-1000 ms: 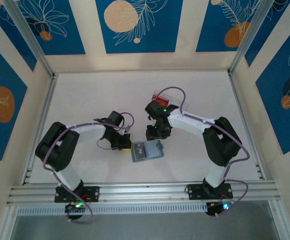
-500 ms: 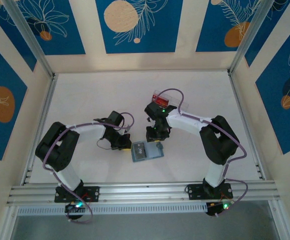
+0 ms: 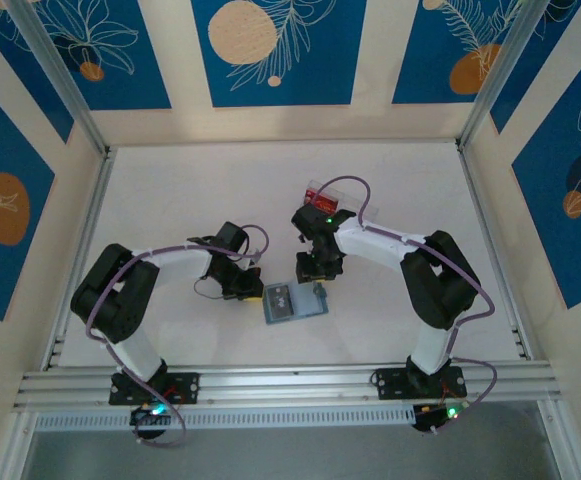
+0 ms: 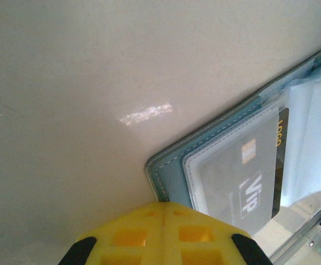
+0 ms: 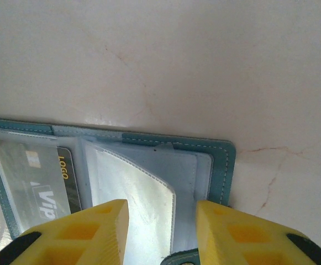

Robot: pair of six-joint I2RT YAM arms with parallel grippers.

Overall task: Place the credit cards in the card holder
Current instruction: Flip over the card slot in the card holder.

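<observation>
As sleeve point(image 5: 16, 165) clouds it, dark card point(image 5: 72, 182) blurs.

My left gripper point(image 4: 163, 208) is cut off by the bottom edge of its wrist view, and the holder point(image 4: 170, 174) runs off the right side there. The card point(image 4: 246, 185) lies behind a cloudy sleeve, its print blurred. My right gripper point(image 5: 160, 211) is at the holder's far edge. From above, a red item point(image 3: 322, 196) behind my right arm is too small to tell.
</observation>
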